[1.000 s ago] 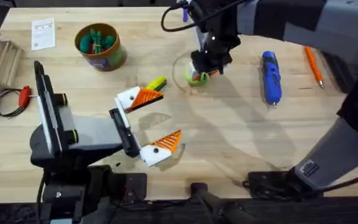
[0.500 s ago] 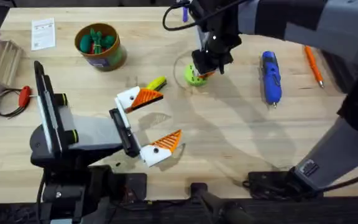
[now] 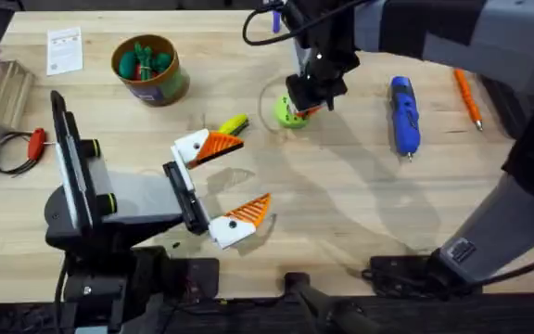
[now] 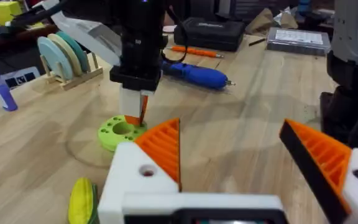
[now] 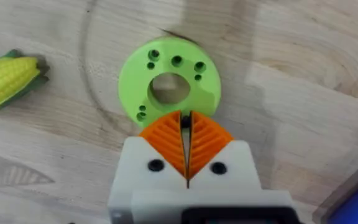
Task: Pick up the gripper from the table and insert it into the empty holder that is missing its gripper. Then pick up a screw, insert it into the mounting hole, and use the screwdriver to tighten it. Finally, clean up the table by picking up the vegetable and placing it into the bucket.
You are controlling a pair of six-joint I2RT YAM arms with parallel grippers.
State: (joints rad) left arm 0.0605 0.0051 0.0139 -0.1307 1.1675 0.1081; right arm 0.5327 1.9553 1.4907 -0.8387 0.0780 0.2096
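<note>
Writing: a white printed card (image 3: 64, 49) lay near the worktop's (image 3: 341, 204) far left corner, text too small to read. A white label on the right arm's grey link (image 3: 460, 250) was also illegible.

Containers: the short round bucket with orange-brown rim and olive-yellow side (image 3: 148, 69) stood toward the far left of the worktop, with green toy vegetables and something red inside. A rack holding pale round discs (image 4: 64, 55) showed in the left wrist view.

Right gripper (image 3: 309, 100) hung over the flat bright green disc with holes (image 3: 291, 112) at far centre. Its jaws were pressed together, the orange ribbed pads (image 5: 185, 140) meeting over the near rim of the disc (image 5: 169, 84) and a small black screw between their tips.

Left gripper (image 3: 222, 181) hovered near the worktop's middle, jaws spread wide, empty. Both white holder blocks (image 3: 191, 147) carried an orange wedge finger (image 3: 219, 145).

The small yellow toy corn cob with green husk (image 3: 233, 124) lay on the worktop between the left gripper's far jaw and the green disc, touching neither.

The chunky blue cylindrical screwdriver (image 3: 403, 113) lay toward the far right, a thin orange pen-like stick (image 3: 468, 98) beyond it nearer the right edge. A red-handled tool (image 3: 35, 143) lay at the left edge.
</note>
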